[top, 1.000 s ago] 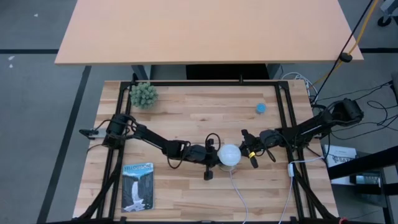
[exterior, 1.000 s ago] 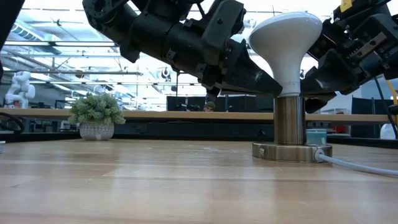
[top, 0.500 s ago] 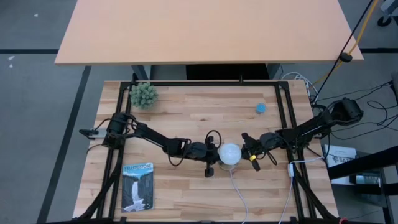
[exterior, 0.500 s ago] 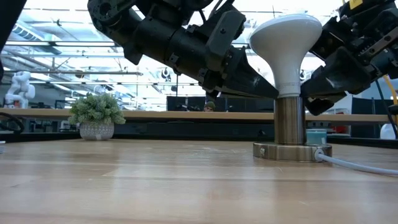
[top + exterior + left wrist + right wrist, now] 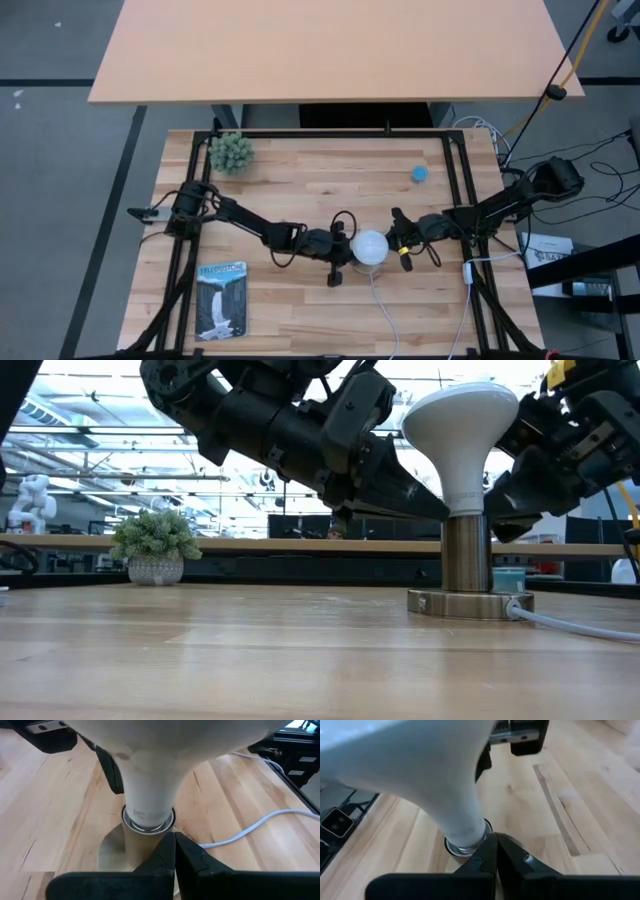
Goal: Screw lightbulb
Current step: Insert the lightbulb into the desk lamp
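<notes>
While the lightbulb (image 5: 459, 430) stands upright in its socket (image 5: 467, 565) near the middle of the tabletop (image 5: 300, 200), somewhat toward the near edge, we see both grippers drawn in against it from opposite sides. Our left gripper (image 5: 345, 250) has its fingers pressed together, tips at the neck of the bulb just above the socket's rim, grasping nothing. Our right gripper (image 5: 398, 245) is likewise clenched on nothing, its closed tips pointing at the same narrow neck from the other side. In the low view we find the bulb's white dome uppermost, its taper running down into the brushed metal cylinder, which sits on a round base plate. A white cord (image 5: 385, 310) leaves the base and runs to the near edge. Toward the far left corner sits a small potted plant (image 5: 231, 152); toward the far right corner lies a small blue object (image 5: 420, 173); near the near left corner lies a booklet (image 5: 221, 298).
</notes>
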